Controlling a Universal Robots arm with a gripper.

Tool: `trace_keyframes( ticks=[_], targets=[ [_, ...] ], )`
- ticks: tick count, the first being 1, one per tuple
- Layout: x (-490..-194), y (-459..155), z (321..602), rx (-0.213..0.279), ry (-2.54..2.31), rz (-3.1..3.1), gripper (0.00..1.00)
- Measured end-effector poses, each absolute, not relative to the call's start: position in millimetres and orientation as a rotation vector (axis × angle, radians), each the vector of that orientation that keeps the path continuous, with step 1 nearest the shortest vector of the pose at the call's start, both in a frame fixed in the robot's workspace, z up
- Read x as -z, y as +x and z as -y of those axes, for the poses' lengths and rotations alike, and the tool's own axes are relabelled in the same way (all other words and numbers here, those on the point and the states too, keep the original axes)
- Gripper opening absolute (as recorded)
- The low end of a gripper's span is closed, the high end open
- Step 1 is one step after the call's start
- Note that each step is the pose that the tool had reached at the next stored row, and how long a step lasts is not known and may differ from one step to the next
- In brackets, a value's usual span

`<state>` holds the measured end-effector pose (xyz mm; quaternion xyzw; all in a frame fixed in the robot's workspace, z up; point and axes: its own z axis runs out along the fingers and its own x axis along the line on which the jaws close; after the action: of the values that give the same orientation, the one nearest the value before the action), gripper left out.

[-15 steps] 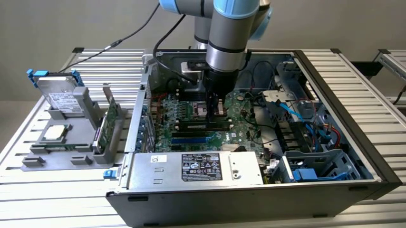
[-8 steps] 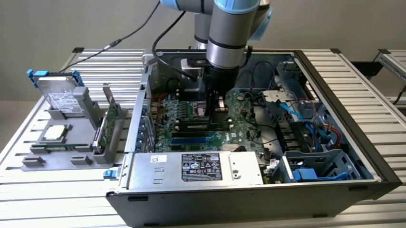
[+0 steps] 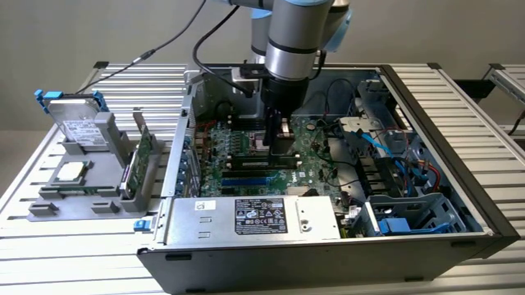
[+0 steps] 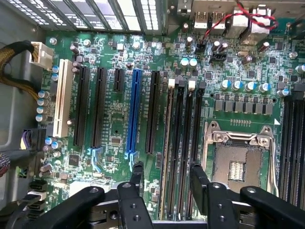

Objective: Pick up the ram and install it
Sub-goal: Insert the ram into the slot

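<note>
Nearest the wrist camera, the gripper (image 4: 167, 175) had its two black fingers (image 4: 137, 177) spread wide apart, and they held nothing. Between them ran a row of long black memory slots (image 4: 190, 143), just beside the empty processor socket (image 4: 238, 160). The ram (image 4: 167, 143) seemed to stand in the slot farthest from the socket (I saw only its thin top edge, so I cannot tell if it was pushed all the way in). The fingers did not touch it. On the far side of the ram from the socket sat a blue slot (image 4: 135, 112), and past that a white slot (image 4: 63, 98).

In the exterior view the gripper (image 3: 275, 138) hung low inside the open computer case (image 3: 328, 267), over the green board (image 3: 316, 166). Well apart from the socket, outside the case, a grey tray (image 3: 49, 212) held a square silver chip (image 3: 72, 172) and a tall green card (image 3: 144, 150).
</note>
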<state>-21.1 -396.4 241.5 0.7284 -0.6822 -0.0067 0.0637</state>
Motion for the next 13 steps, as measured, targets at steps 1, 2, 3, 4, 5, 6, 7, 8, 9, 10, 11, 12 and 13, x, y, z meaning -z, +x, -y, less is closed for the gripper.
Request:
trace_keyframes(
  ticks=[1, 2, 3, 4, 5, 6, 7, 8, 9, 10, 11, 12, 13],
  targets=[
    [-242.1, -21.8, 396.3, 0.02, 2.2, 2.06, 0.52],
    [-242.0, -22.1, 395.9, 0.02, 2.2, 2.061, 0.5],
    [-242.0, -22.1, 396.0, 0.02, 2.2, 2.06, 0.5],
    [-242.0, -22.1, 396.0, 0.02, 2.2, 2.06, 0.43],
    [-242.0, -22.1, 396.0, 0.02, 2.2, 2.06, 0.36],
    [-242.0, -22.1, 396.0, 0.02, 2.2, 2.06, 0.36],
    [-242.0, -22.1, 396.0, 0.02, 2.2, 2.06, 0.31],
    [-242.0, -22.1, 396.0, 0.02, 2.2, 2.06, 0.25],
    [-242.0, -22.1, 396.0, 0.02, 2.2, 2.06, 0.25],
    [-242.0, -22.1, 396.0, 0.02, 2.2, 2.06, 0.18],
    [-242.1, -22.1, 396.0, 0.02, 2.2, 2.06, 0.13],
    [-242.0, -22.1, 396.0, 0.02, 2.2, 2.06, 0.1],
    [-242.1, -22.1, 396.0, 0.02, 2.2, 2.06, 0.1]
  ],
)
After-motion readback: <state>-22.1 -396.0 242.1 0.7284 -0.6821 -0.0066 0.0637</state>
